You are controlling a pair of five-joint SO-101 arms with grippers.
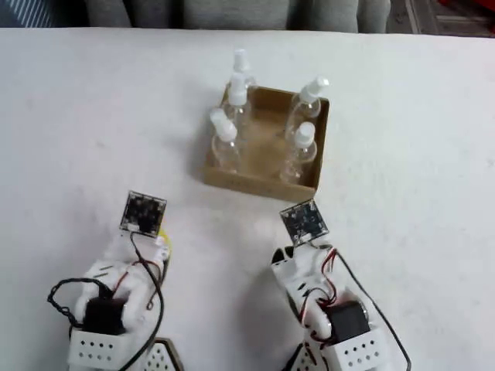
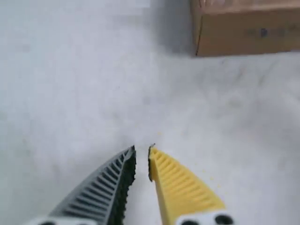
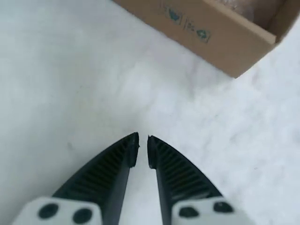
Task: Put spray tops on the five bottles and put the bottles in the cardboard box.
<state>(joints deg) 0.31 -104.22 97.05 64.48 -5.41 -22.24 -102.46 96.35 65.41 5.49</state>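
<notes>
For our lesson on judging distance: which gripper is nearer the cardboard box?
Right. The right gripper sits just before the cardboard box, by one front corner; the left gripper lies farther off, out past the other front corner.

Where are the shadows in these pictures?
High view: soft shadows lie on the table by the arms. Left wrist view: a grey shadow sits beside the box. Right wrist view: faint shade along the box's near wall.

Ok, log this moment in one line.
bottles: five, spray tops on | cardboard box: holds at least four | left gripper: shut, empty | right gripper: shut, empty
</notes>
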